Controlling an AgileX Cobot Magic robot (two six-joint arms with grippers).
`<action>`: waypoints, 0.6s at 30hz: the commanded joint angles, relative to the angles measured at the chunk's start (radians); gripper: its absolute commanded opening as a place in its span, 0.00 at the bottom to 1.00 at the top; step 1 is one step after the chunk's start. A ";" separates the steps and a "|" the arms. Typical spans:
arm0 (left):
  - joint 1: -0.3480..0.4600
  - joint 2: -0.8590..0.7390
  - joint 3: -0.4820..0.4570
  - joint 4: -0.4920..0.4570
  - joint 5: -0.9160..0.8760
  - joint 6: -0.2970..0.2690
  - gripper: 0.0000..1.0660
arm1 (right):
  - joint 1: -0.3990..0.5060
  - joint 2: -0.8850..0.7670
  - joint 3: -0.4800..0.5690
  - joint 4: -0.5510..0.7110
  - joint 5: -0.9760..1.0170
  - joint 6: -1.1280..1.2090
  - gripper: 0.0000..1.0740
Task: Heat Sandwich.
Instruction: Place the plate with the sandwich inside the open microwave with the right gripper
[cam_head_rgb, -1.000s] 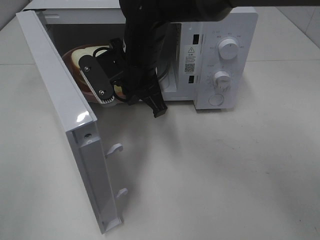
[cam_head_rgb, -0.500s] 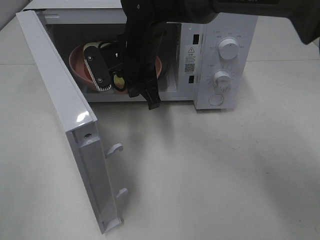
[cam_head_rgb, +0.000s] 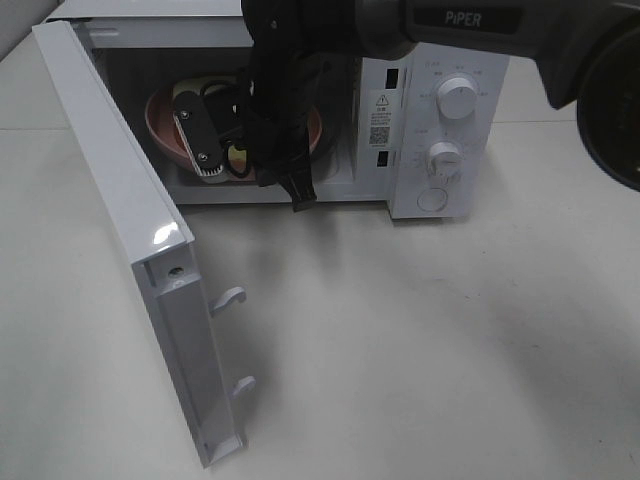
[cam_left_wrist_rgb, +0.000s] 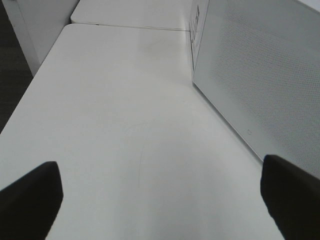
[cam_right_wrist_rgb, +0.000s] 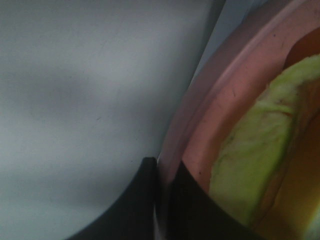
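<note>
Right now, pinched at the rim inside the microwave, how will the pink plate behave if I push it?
The plate looks rigid, so it should move as one piece. Held only at its rim by the right claw, it may pivot. The sandwich sits loose, likely to slide if tilted.

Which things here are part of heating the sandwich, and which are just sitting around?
In the job: sandwich, pink plate, microwave with open door, right claw shut on the plate rim.
Just there: left claw, open above the table.
</note>
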 joint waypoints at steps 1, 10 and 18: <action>0.003 -0.028 0.004 0.002 -0.004 -0.001 0.95 | -0.011 0.012 -0.032 -0.010 -0.042 0.007 0.02; 0.003 -0.028 0.004 0.002 -0.004 -0.001 0.95 | -0.035 0.036 -0.032 -0.016 -0.084 0.007 0.03; 0.003 -0.028 0.004 0.002 -0.004 -0.001 0.95 | -0.035 0.062 -0.034 -0.034 -0.129 0.028 0.04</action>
